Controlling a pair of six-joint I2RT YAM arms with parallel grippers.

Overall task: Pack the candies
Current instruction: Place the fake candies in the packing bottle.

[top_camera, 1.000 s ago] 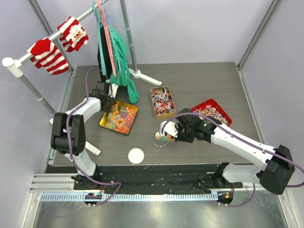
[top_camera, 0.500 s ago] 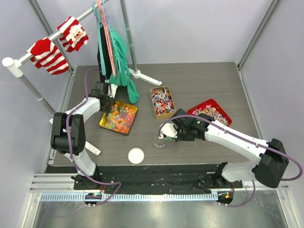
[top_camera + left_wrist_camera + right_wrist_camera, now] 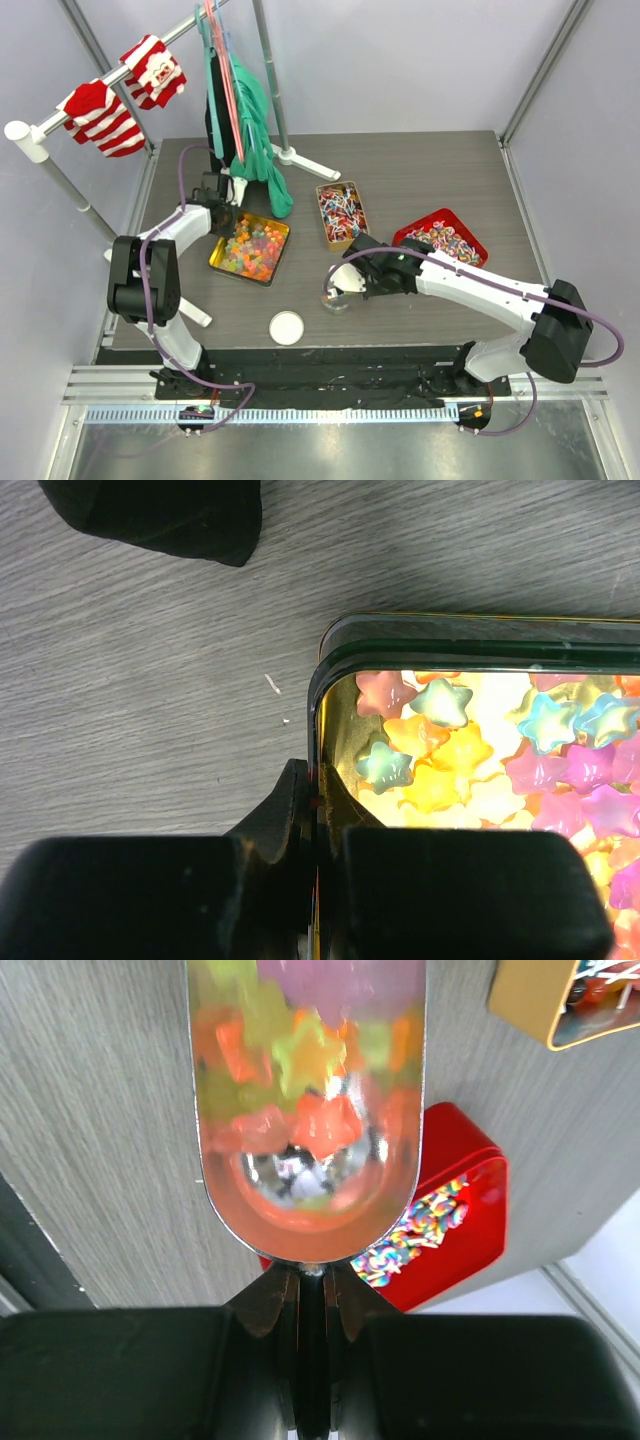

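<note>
1. The left gripper (image 3: 314, 815) is closed tight on the near rim of the square gold tin (image 3: 470, 640), with the wall of the tin between its two fingers. I think it pinches the rim so that the tin does not slide on the table (image 3: 430, 170) during scooping.
2. Most of the candies (image 3: 445, 755) lie in this tin. They are glossy star-shaped gummies, yellow, orange, pink and pale green, in a loose heap.
3. The right gripper (image 3: 310, 1290) is almost fully closed on the thin handle of the metal scoop (image 3: 310, 1195). The bowl of the scoop points away from the wrist and carries a load of the same star gummies. I suppose it is tipped steeply so that they slide out.
4. Seen from above, the scoop is just over the small clear jar (image 3: 336, 298), which stands near the front edge of the table between the two arms. The jar seems to be the place for packing, so the step in hand is probably pouring the load into its mouth. I cannot tell if the jar already holds candies.
5. The white lid (image 3: 286, 327) lies flat near the jar and not touching it, which leaves the mouth open.
6. The long gold tin (image 3: 322, 215) and the red tin (image 3: 478, 250), both with wrapped sweets, stand farther back. No gripper touches them.
7. The jar looks narrow next to the scoop, so the pouring calls for a slow tilt. Otherwise gummies may fall on the table.
</note>
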